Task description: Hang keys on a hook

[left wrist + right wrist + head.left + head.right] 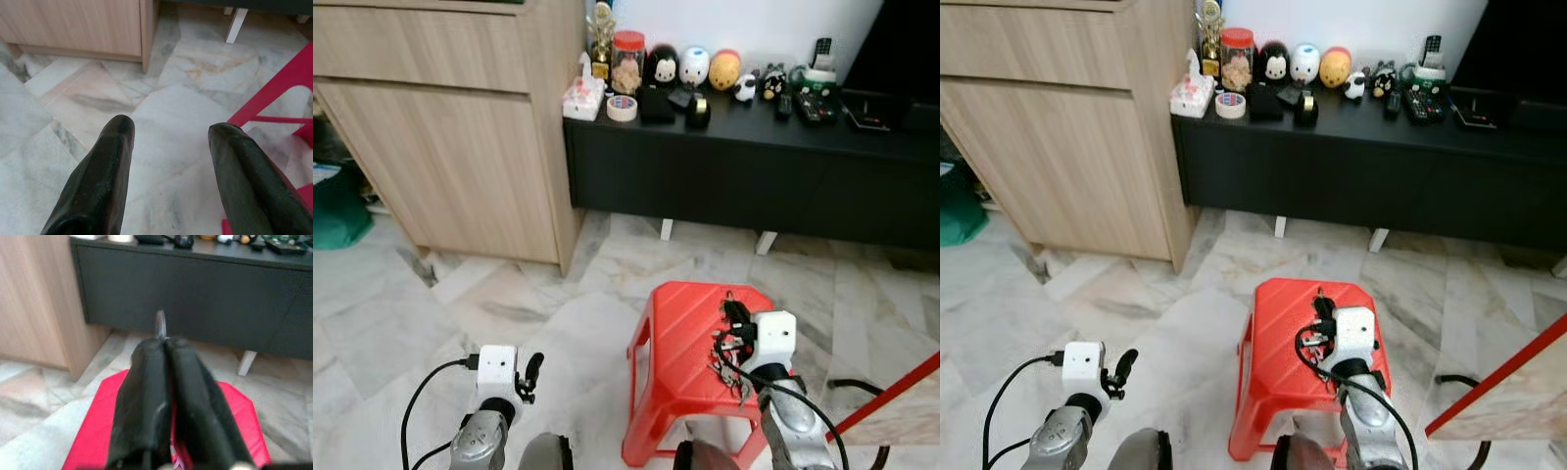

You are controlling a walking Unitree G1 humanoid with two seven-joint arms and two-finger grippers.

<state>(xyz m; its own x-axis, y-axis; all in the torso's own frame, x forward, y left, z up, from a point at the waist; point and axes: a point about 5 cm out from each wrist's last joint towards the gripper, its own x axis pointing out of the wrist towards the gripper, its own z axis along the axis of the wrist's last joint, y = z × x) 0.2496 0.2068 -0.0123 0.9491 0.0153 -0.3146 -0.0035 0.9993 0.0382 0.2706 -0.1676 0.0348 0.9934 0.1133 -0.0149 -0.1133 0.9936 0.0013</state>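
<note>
My right gripper (735,313) hangs just above the red plastic stool (680,343), shut on a bunch of keys (732,377) that dangles beside its fingers. In the right wrist view the two black fingers (146,382) press together, and a thin metal piece of the keys (160,325) pokes out past their tips. My left gripper (530,368) is low on the left over the marble floor, open; in the left wrist view its fingers (115,152) stand well apart with nothing between them.
A low black cabinet (744,176) along the far wall carries figurines (695,67), a jar (627,61), a tape roll (622,108) and remotes. A wooden cabinet (460,166) stands at the left. A red-edged board (891,401) and a black cable (857,387) lie at the right.
</note>
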